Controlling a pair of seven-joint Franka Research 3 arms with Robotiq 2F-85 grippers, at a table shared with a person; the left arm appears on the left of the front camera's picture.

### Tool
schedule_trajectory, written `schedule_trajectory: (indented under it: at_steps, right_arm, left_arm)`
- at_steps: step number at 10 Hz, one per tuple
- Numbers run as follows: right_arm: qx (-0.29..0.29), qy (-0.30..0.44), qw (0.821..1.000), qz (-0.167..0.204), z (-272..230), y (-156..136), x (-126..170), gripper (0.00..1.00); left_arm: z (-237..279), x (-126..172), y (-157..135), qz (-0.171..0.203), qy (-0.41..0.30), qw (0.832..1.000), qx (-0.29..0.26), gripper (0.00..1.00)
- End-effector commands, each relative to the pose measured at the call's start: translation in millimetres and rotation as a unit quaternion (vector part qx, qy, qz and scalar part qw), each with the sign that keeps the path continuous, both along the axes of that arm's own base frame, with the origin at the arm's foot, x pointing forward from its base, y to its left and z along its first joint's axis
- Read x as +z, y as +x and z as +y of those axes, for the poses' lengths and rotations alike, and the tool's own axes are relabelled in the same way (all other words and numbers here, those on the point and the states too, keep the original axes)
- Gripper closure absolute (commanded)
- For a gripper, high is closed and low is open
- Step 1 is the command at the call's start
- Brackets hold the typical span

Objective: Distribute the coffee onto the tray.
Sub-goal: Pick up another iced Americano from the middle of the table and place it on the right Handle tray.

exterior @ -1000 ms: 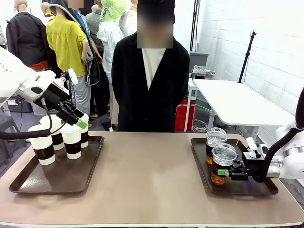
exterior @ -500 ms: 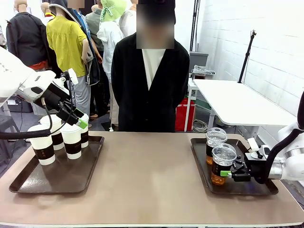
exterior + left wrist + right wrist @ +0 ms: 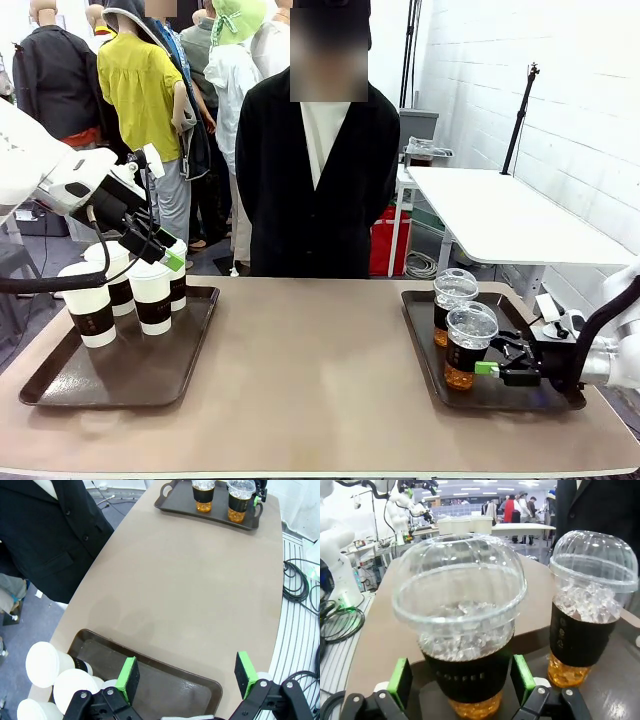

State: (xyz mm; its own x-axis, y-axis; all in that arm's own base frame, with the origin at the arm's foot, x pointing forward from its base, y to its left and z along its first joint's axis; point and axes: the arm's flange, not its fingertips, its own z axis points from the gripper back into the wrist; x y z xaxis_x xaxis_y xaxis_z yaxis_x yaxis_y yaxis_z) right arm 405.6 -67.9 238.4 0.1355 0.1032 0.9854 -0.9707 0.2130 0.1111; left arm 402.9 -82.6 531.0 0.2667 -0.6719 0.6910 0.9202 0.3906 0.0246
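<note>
Several white-lidded paper coffee cups (image 3: 153,297) with brown sleeves stand on the left brown tray (image 3: 60,385). My left gripper (image 3: 160,255) hovers just above the rear right cup, open; in the left wrist view its green pads (image 3: 129,680) spread wide over the tray (image 3: 165,690), beside white lids (image 3: 45,657). Two clear dome-lidded cups of amber drink, one nearer (image 3: 468,345) and one behind (image 3: 453,300), stand on the right tray (image 3: 420,340). My right gripper (image 3: 490,368) sits low on that tray, just right of the nearer cup (image 3: 460,625), jaws open, pads flanking its base without touching.
A person in a black jacket (image 3: 320,170) stands at the table's far edge with no hands over it. A white side table (image 3: 500,215) stands behind the right tray. The tan tabletop (image 3: 320,370) stretches bare between the two trays.
My right gripper has opened, let go of the nearer clear cup and drawn back to the right. The cup stays upright on the tray. The left arm has not moved.
</note>
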Motion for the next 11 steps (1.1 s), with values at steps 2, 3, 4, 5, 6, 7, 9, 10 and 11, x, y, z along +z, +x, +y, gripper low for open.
schedule_trajectory:
  at_steps: [2,3,4,5,6,7,9,10,11]
  right_arm:
    - [-0.013,0.002,1.000,0.018,-11.4,-22.5,4.5,0.00]
    - [-0.017,0.001,1.000,0.025,-17.3,-31.8,6.0,0.00]
    - [-0.023,0.002,0.999,0.025,-23.9,-28.8,5.7,0.00]
    - [-0.036,0.005,0.999,0.023,-21.8,-27.7,1.6,0.00]
    - [-0.020,-0.001,1.000,0.013,-18.8,-24.4,-1.8,0.00]
    - [-0.020,-0.001,1.000,0.013,-18.8,-24.4,-1.8,0.00]
    - [-0.020,-0.001,1.000,0.013,-18.8,-24.4,-1.8,0.00]
    - [-0.020,-0.001,1.000,0.013,-18.8,-24.4,-1.8,0.00]
    - [-0.020,-0.001,1.000,0.013,-18.8,-24.4,-1.8,0.00]
  left_arm:
    - [2.1,-1.5,2.3,-0.005,-0.011,1.000,-0.011,0.00]
    - [2.1,-1.5,2.3,-0.005,-0.011,1.000,-0.011,0.00]
    - [2.1,-1.5,2.3,-0.005,-0.011,1.000,-0.011,0.00]
    - [2.1,-1.5,2.3,-0.005,-0.011,1.000,-0.011,0.00]
    - [2.1,-1.5,2.3,-0.005,-0.011,1.000,-0.011,0.00]
    - [2.1,-1.5,2.3,-0.005,-0.011,1.000,-0.011,0.00]
    - [2.1,-1.5,2.3,-0.005,-0.011,1.000,-0.011,0.00]
    - [2.1,-1.5,2.3,-0.005,-0.011,1.000,-0.011,0.00]
    - [2.1,-1.5,2.3,-0.005,-0.011,1.000,-0.011,0.00]
